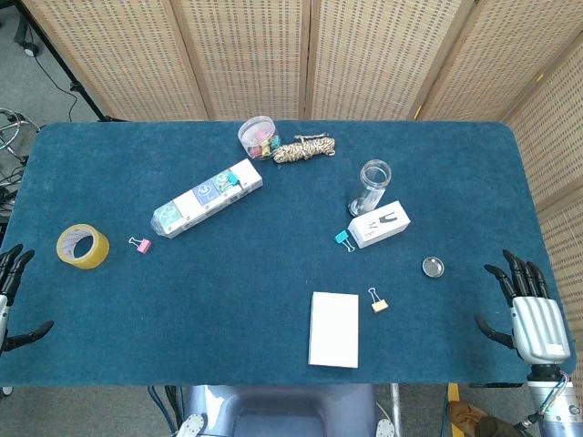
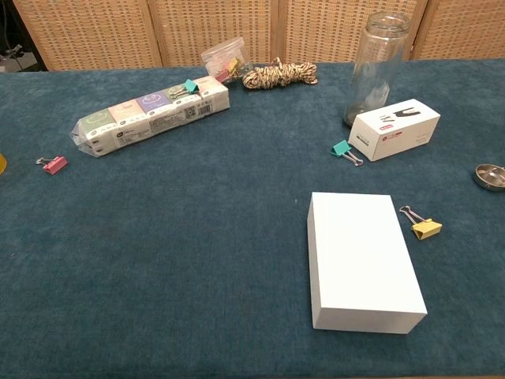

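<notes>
Wicker screens behind blue table | right hand at right edge, fingers apart, empty, nearest metal lid | left hand at left edge, fingers spread, empty, near tape roll | advice: approach the lid low and slowly, since it lies flat.
</notes>
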{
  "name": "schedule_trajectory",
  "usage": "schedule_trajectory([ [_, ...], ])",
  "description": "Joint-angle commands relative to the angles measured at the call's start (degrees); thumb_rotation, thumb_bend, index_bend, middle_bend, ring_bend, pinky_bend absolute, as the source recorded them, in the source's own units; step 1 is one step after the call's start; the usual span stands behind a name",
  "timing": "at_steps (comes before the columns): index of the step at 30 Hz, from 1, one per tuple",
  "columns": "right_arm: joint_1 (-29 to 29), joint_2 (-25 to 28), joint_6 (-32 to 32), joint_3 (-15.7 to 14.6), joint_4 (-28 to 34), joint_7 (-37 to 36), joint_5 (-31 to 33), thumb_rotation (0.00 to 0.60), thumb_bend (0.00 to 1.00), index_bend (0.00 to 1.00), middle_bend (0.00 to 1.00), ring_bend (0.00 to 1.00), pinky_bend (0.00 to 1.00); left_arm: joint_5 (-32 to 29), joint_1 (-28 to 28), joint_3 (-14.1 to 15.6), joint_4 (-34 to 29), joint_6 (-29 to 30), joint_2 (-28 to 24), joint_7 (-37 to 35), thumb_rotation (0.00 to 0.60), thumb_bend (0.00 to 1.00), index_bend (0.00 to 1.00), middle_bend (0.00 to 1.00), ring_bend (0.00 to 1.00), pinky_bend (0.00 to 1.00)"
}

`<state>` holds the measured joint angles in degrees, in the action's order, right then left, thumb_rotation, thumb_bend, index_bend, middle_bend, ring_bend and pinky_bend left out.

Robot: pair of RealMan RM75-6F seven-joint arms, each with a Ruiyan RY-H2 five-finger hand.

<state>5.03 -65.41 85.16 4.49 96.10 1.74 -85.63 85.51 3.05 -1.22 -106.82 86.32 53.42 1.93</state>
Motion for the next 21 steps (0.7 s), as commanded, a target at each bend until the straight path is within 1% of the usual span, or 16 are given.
schedule_trajectory([
  [1,0.08,-0.13,-0.47,-0.22,-0.37,0.4,0.26,0.6,0.26,0.17,0.0,0.0,0.0,0.06,0.01,-0.12,0.02,0.03,-0.3,-0.66,0.6,0.13,0.0,0.0,0.0,0.0],
  [7,0.15,-0.72,-0.56,0.07,-0.63,1.15,0.88,0.6,0.26,0.17,0.0,0.0,0.0,0.87,-0.22,-0.22,0.44,0.69,-1.14,-2.86,0.6,0.13,0.0,0.0,0.0,0.0],
  [11,1.35,-2.28,-1.85,0.61,-1.95,0.73,0.98,0.6,0.26,0.19,0.0,0.0,0.0,1.5,-0.35,-0.32,1.0,1.26,-1.36,-4.06,0.6,0.13,0.0,0.0,0.0,0.0],
  [17,6.26,-4.4,-8.84,2.36,-5.17,-1.35,2.44,0.6,0.26,0.21,0.0,0.0,0.0,1.42,-0.46,-0.36,1.05,1.24,-1.65,-5.25,0.6,0.13,0.0,0.0,0.0,0.0],
  [21,10.36,-6.12,-14.48,4.39,-7.51,-2.74,4.91,0.6,0.26,0.24,0.0,0.0,0.0,1.03,-0.47,-0.47,0.85,1.11,-1.68,-5.53,0.6,0.13,0.0,0.0,0.0,0.0],
])
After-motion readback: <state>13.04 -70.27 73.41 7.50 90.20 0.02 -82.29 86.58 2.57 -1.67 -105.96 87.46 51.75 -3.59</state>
